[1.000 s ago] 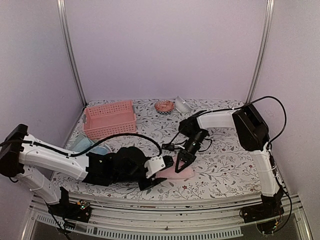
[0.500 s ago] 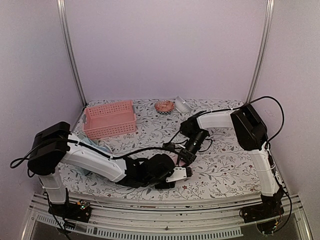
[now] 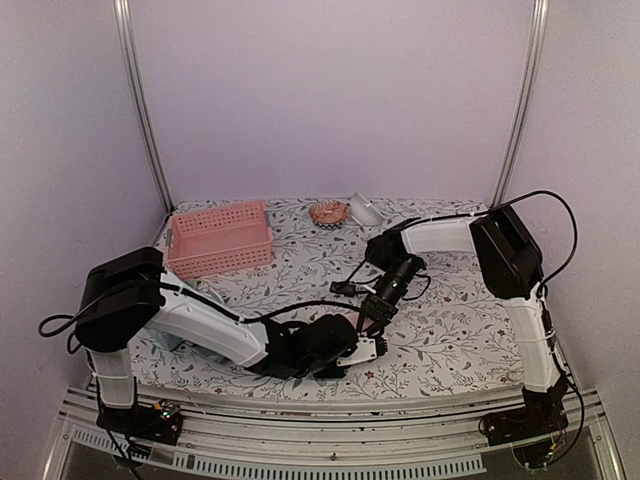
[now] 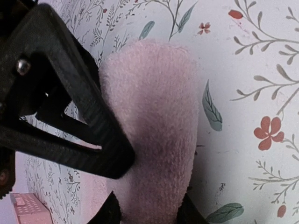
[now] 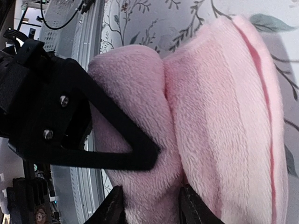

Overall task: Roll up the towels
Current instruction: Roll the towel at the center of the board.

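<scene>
A pink towel (image 4: 149, 116) lies on the flowered table (image 3: 450, 330), partly rolled, with the roll next to a flat folded part (image 5: 233, 116). In the top view both arms hide nearly all of it. My left gripper (image 4: 148, 212) reaches in from the front left (image 3: 362, 345), its two fingertips pressed against either side of the roll. My right gripper (image 5: 149, 207) comes from behind (image 3: 372, 322). Its fingers stand apart astride the same roll. Each wrist view shows the other gripper's black finger (image 4: 93, 126) (image 5: 117, 140) lying against the roll.
A pink perforated basket (image 3: 220, 238) stands at the back left. A small orange dish (image 3: 327, 212) and a pale object (image 3: 365, 210) sit at the back middle. A pale blue cloth (image 3: 203, 297) shows behind my left arm. The front rail is just beyond the towel.
My left arm has swung right along the front edge, and its jaws have narrowed round the pink roll. My right gripper's jaws have spread apart from shut.
</scene>
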You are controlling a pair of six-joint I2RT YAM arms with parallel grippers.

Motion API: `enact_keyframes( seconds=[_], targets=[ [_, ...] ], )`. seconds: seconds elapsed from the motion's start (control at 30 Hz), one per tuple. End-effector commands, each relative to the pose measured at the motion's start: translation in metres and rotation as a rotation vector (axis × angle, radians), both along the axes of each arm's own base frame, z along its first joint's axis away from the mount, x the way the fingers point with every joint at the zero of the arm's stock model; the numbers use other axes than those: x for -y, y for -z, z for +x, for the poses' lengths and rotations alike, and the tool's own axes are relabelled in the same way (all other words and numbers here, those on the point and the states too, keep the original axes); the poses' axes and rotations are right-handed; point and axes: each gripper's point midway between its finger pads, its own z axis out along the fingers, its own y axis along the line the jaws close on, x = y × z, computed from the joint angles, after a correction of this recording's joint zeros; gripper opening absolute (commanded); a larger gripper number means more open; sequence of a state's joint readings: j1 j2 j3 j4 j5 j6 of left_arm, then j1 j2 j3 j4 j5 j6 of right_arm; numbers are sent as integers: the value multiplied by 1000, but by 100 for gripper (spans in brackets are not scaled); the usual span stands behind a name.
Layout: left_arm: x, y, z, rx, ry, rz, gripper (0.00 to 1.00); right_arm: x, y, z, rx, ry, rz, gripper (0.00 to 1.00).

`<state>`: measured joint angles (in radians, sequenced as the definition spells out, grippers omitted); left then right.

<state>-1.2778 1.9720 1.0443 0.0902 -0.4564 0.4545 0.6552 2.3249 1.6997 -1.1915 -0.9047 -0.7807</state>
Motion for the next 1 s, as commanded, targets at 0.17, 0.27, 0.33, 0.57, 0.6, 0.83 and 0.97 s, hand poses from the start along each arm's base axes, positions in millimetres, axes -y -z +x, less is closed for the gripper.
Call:
enact_keyframes(
  seconds=[0.17, 0.27, 0.33, 0.57, 0.6, 0.83, 0.97],
  targets=[
    [-14, 17, -23, -288, -33, -39, 29, 53, -74, 32, 321, 130, 137, 45],
    [-16, 20, -27, -370, -44, -67, 29, 63, -86, 24, 467, 151, 202, 45],
    [-15, 23, -31, -459, -51, -81, 30, 75, -82, 15, 558, 199, 208, 45],
    [-6, 13, -34, -795, -72, -180, 31, 91, -106, 6, 877, 170, 261, 48],
    [-9, 21, -34, -847, -85, -180, 31, 91, -106, 5, 923, 157, 259, 48],
    [-8, 31, -24, -1048, -122, -183, 32, 64, -78, -21, 1129, -75, 187, 52],
    [-5, 32, -23, -1120, -125, -186, 32, 44, -63, -24, 1195, -160, 169, 53]
  ],
)
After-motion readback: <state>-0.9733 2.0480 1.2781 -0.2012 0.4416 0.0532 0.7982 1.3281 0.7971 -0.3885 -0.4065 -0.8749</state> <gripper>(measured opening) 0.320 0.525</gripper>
